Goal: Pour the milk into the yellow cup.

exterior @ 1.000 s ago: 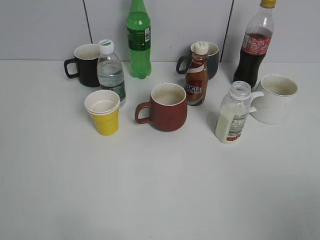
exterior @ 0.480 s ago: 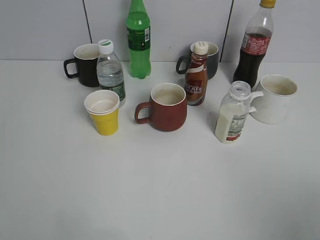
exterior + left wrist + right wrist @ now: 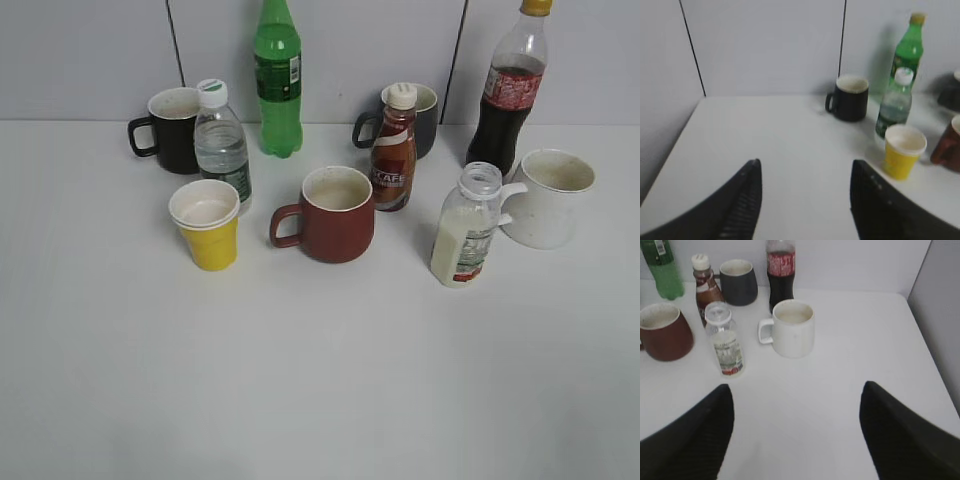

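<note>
While both my arms stay out of the exterior view, my left gripper [image 3: 805, 200] shows in the left wrist view with its two dark jaws spread wide, nothing between them, above bare white table [image 3: 320, 380]. My right gripper [image 3: 797, 435] shows the same in the right wrist view: jaws wide apart, holding nothing.

The milk, a small clear plastic wide-necked bottle [image 3: 464, 226] with no cap, white liquid inside and a red band near its base, stands upright at about 3 o'clock from the dark red handled mug [image 3: 335, 214] at the middle of the group. Just beside it, at its 2 o'clock, sits a white handled mug [image 3: 550, 197]; whether they touch I cannot tell. In my right wrist view the milk bottle [image 3: 726, 340] lies at about 11 o'clock ahead of my jaws, well apart from them.

The small tapered yellow cup with a white rim and inside [image 3: 207, 224] stands upright at 9 o'clock from the red mug, well apart from the milk. A clear water bottle with a white cap [image 3: 221, 143] stands just behind it at 12 o'clock, and a black mug [image 3: 172, 129] farther back. In my left wrist view the yellow cup [image 3: 902, 151] sits at 2 o'clock from my jaws.

A brown coffee bottle with a cream cap [image 3: 394, 150], a dark grey mug [image 3: 420, 118], a green bottle [image 3: 277, 78] and a cola bottle [image 3: 509, 88] stand along the back.
</note>
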{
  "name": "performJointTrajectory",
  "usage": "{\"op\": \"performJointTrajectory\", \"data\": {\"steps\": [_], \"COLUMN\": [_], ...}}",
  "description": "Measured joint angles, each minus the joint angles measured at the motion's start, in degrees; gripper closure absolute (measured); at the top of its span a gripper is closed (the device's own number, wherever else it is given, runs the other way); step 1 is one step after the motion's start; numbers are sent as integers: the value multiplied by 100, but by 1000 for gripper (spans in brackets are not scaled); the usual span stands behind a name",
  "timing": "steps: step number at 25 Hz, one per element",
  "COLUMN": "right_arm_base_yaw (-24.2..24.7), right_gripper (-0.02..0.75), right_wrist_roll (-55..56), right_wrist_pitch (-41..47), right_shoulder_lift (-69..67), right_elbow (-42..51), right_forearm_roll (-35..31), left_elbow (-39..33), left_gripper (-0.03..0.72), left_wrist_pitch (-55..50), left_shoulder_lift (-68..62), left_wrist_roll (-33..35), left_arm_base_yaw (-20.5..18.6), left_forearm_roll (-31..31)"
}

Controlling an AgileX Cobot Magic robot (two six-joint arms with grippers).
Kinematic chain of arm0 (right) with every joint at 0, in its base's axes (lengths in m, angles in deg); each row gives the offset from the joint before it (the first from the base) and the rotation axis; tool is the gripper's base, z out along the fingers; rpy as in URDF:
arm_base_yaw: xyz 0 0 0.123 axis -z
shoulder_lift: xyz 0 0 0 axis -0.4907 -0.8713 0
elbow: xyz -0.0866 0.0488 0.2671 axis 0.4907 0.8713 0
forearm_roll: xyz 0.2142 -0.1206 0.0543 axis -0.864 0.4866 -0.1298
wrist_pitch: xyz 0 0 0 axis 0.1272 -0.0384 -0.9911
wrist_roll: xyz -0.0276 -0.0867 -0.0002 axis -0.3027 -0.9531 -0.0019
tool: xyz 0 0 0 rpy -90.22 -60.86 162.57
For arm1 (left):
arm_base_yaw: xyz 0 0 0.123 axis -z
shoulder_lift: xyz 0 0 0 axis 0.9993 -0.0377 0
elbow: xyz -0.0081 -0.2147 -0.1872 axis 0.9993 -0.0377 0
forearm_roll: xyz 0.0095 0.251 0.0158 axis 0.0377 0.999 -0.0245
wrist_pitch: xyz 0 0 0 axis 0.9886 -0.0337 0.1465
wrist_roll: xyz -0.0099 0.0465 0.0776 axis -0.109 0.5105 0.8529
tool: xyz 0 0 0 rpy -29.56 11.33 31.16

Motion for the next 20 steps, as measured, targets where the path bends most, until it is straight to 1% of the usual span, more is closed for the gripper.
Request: {"op": "performJointTrajectory", "data": {"steps": [1,2,4,6,8,12,14,15,16,17,19,20], "right_arm_base_yaw": [0,0,-6,-119,-374,-913,-1075,-1125,-1142,-1155,-1161,-1174], "right_gripper": [151,151,151,151,150,150,150,150,150,150,150,150], "right_wrist_roll": [0,0,0,-2,-2,-8,-8,-8,-8,-8,-8,0], "right_wrist_pitch": [-238,-514,-996,-1671,-2305,-3451,-3946,-4168,-4436,-4757,-5214,-5441], "right_shoulder_lift": [-164,-361,-781,-1202,-1688,-2825,-3407,-3713,-3961,-4235,-4795,-4948], "right_elbow": [-12,-17,-17,40,117,154,154,154,154,154,160,160], "right_forearm_roll": [-8,-13,-38,-53,-40,-33,-42,-59,-119,-191,-306,-318], "left_elbow": [9,-4,-131,-371,-563,-697,-716,-716,-716,-728,-727,-727], "left_gripper": [260,265,271,272,272,272,272,272,272,272,272,272], "left_wrist_pitch": [537,768,1594,2609,3569,5728,6638,7042,7492,7770,8693,8936], "left_shoulder_lift": [-156,-245,-647,-1143,-1716,-3425,-4232,-4541,-5165,-5372,-6265,-6447], "left_wrist_roll": [0,0,0,0,0,0,0,0,0,0,0,0], "left_arm_base_yaw": [0,0,0,0,0,0,0,0,0,0,0,0], "left_forearm_roll": [40,57,81,81,48,64,62,62,68,68,112,146]}}
